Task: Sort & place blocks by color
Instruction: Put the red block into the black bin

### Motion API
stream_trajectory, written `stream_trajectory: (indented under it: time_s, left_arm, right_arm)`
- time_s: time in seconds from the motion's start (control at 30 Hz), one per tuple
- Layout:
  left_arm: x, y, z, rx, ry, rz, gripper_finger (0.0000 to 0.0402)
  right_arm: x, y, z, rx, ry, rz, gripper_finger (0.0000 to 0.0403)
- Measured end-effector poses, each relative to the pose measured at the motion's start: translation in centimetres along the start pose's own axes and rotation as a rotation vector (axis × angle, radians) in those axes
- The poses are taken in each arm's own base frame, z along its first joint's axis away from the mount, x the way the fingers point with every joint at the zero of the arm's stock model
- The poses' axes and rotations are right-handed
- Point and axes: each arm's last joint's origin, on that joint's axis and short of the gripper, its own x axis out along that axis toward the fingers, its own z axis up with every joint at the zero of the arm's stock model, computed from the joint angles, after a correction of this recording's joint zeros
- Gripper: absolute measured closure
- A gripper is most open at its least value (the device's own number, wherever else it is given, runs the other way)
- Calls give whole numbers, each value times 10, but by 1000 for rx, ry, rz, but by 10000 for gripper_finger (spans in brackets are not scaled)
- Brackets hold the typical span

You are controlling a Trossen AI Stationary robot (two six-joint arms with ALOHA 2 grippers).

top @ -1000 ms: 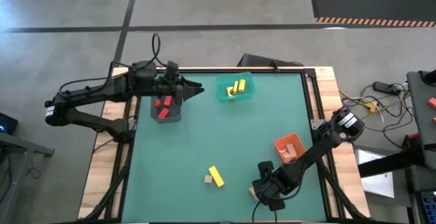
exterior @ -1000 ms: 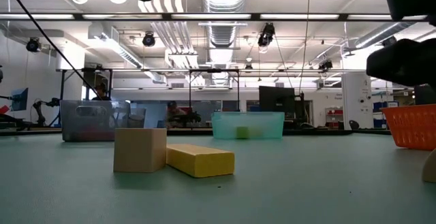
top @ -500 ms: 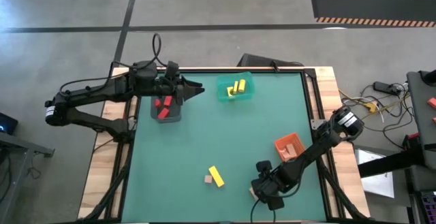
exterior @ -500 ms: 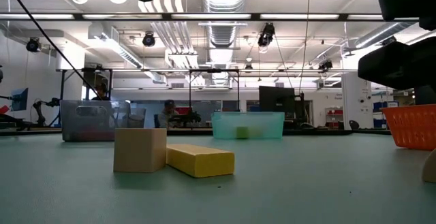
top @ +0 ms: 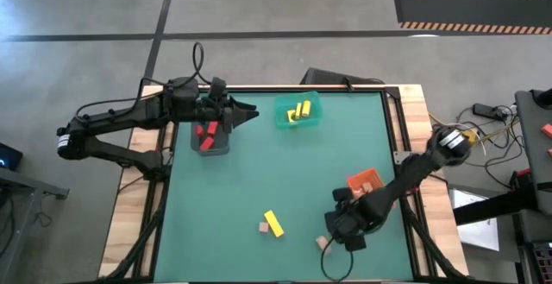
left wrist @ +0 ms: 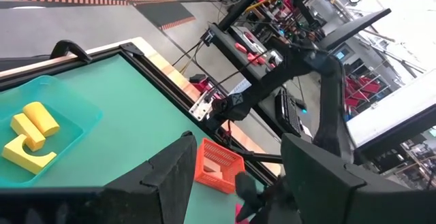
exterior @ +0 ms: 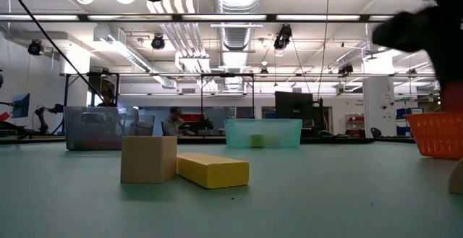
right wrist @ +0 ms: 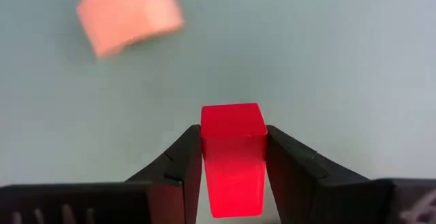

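Observation:
My right gripper [right wrist: 233,130] is shut on a red block [right wrist: 233,161] above the table's near right part [top: 343,230]. A tan block [right wrist: 129,16] lies flat on the green mat below it [top: 323,242]. A yellow bar [top: 273,223] and a tan cube [top: 262,229] lie side by side farther left. My left gripper [left wrist: 238,149] stands open and holds nothing, raised over the grey bin [top: 210,137], which has red blocks in it. Yellow blocks lie in the teal bin [top: 297,111]. My right gripper pinches the red block by two opposite sides [right wrist: 208,149] between its two fingers. The fingers come from above, pointing steeply down. The block sits upright in the hold, lifted clear of the mat, and its lower end sticks out past the fingertips.
The orange bin [top: 365,185] stands just beyond my right gripper, toward the far right. Wooden boards frame the mat [top: 276,172]. Open mat lies between the bins and the loose blocks. In the low view the tan cube [exterior: 148,158] and the yellow bar [exterior: 212,171] stand close up.
My right gripper has risen and gone a little toward the orange bin. The tan block that lay partly under it now shows whole on the mat and has stayed in place.

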Motion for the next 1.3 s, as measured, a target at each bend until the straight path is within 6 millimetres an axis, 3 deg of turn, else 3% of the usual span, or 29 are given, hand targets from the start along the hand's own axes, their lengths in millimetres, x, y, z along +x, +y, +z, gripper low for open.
stream_trajectory:
  time_s: [0.2, 0.4, 0.6, 0.77, 1.07, 1.3]
  left_arm:
    - [0, -1, 1, 15, -11, -10, 203]
    - [2, -1, 0, 84, -8, -8, 203]
    - [9, 2, -2, 87, 9, 5, 203]
    - [17, -2, -5, 92, 4, -28, 203]
    - [28, -34, -14, 219, -71, -223, 203]
    - [40, -45, -28, 254, -88, -220, 203]
  right_arm:
    - [-54, -45, 9, 276, -260, -40, 282]
    - [-113, -101, 17, 501, -651, -23, 281]
    - [-150, -136, 21, 525, -1062, -4, 282]
    - [-156, -145, 16, 538, -1251, 17, 279]
    - [-158, -146, 20, 602, -1607, 136, 280]
    - [-151, -148, 32, 614, -1692, 151, 282]
